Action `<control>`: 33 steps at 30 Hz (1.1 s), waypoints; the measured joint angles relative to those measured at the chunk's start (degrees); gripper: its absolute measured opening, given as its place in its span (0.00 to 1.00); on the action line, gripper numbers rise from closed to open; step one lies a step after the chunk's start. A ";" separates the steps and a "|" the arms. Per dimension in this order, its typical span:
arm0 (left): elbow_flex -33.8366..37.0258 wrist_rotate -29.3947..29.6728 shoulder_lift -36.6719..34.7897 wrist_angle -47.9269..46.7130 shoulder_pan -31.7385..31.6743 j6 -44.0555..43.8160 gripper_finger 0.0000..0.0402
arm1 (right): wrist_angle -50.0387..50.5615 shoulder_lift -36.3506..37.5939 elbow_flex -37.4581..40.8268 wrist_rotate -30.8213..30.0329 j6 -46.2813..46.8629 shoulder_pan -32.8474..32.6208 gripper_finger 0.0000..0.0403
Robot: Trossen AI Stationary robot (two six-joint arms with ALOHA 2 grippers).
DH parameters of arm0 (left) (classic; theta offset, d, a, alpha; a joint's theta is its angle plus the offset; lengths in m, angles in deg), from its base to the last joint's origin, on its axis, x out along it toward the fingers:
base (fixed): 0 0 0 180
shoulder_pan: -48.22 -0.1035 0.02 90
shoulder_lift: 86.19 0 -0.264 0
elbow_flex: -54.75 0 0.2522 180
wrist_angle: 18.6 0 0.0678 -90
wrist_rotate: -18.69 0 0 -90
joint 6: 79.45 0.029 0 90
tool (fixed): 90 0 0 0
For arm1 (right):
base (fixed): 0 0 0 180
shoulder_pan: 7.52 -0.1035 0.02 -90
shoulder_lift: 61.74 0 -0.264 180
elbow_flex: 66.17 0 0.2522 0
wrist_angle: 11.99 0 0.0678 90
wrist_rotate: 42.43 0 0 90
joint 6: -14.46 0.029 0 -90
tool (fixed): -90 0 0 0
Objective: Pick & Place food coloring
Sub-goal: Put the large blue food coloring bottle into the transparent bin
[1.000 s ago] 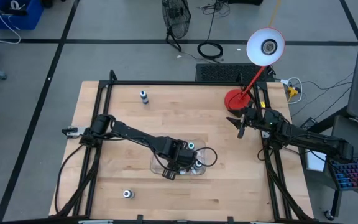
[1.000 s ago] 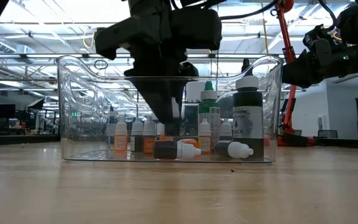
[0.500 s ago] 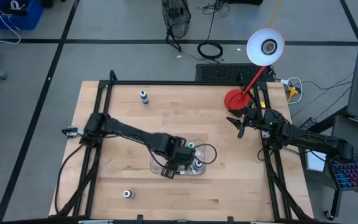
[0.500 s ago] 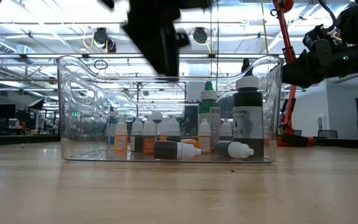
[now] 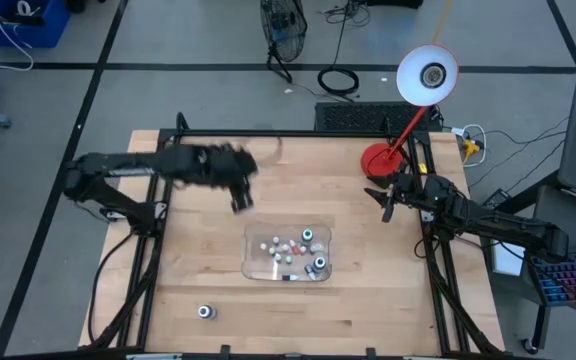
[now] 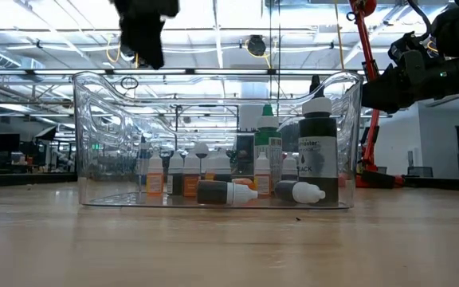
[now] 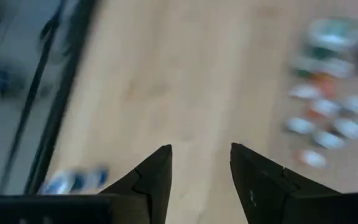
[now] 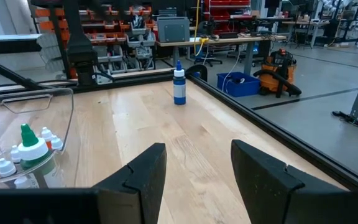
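The food coloring bottles point(image 5: 288, 250) sit inside a clear plastic tray point(image 5: 250, 268) in the middle of the table. In the low view several small whitish ones point(image 6: 190, 174) stand upright, two point(image 6: 221, 191) lie on their sides, and a tall black bottle point(image 6: 319, 159) and a green-topped one point(image 6: 268, 135) stand behind. One more bottle point(image 5: 205, 311) stands on the table near the near edge, and a blue one point(image 8: 179, 83) by the far rail. My left gripper point(image 5: 240, 198) point(image 7: 201, 149) hangs open and empty above the table, far-left of the tray. My right gripper point(image 5: 381, 203) point(image 8: 194, 146) waits open at the right side.
A red-based desk lamp point(image 5: 380, 158) stands at the far right corner, close to my right arm. Black rails point(image 5: 158, 200) run along the table's left, right and far sides. Bare wood lies between the tray and the near edge.
My left gripper has risen out of the tray and swung quickly toward the table's far-left, the arm folding back. The bottles in the tray stand as before, and the tray has not moved.
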 joint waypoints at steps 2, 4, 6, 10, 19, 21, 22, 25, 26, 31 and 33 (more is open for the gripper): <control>2.37 0.15 -3.00 -0.11 -6.05 -5.28 0.41 | -0.02 -0.02 0.00 -0.02 0.00 0.00 0.42; 3.14 -1.36 -4.12 -1.63 -12.49 -9.08 0.42 | -0.02 0.00 0.00 -0.02 0.00 -0.02 0.42; 3.21 -3.82 -3.90 -3.22 -18.54 -10.08 0.45 | -0.02 -0.02 0.00 -0.01 0.00 0.00 0.42; 3.20 -7.71 -1.48 -3.27 -27.72 -9.45 0.55 | -0.02 -0.02 0.01 0.00 -0.02 -0.02 0.42; 3.25 -11.45 7.06 -2.41 -40.33 -4.66 0.78 | -0.04 0.00 0.02 -0.01 0.00 0.00 0.42; 3.25 -12.30 9.06 -1.00 -41.70 -4.27 0.80 | -0.04 0.00 0.00 0.00 0.00 0.00 0.42; 3.25 -12.52 10.09 -0.29 -42.31 -3.87 0.80 | -0.02 -0.02 0.01 -0.02 0.00 -0.02 0.42; 3.25 -13.90 13.19 1.61 -43.18 -3.58 0.81 | -0.02 -0.01 0.00 -0.02 -0.01 0.00 0.42; 3.25 -14.55 14.25 2.02 -43.41 -3.27 0.81 | -0.02 0.00 0.00 -0.01 -0.01 0.00 0.42; 3.25 -14.97 18.54 2.43 -43.49 -2.44 0.79 | -0.02 0.00 0.00 0.00 0.00 0.00 0.42; 3.25 -14.94 20.05 2.38 -43.51 -2.31 0.78 | -0.02 0.00 0.00 -0.01 -0.02 0.00 0.42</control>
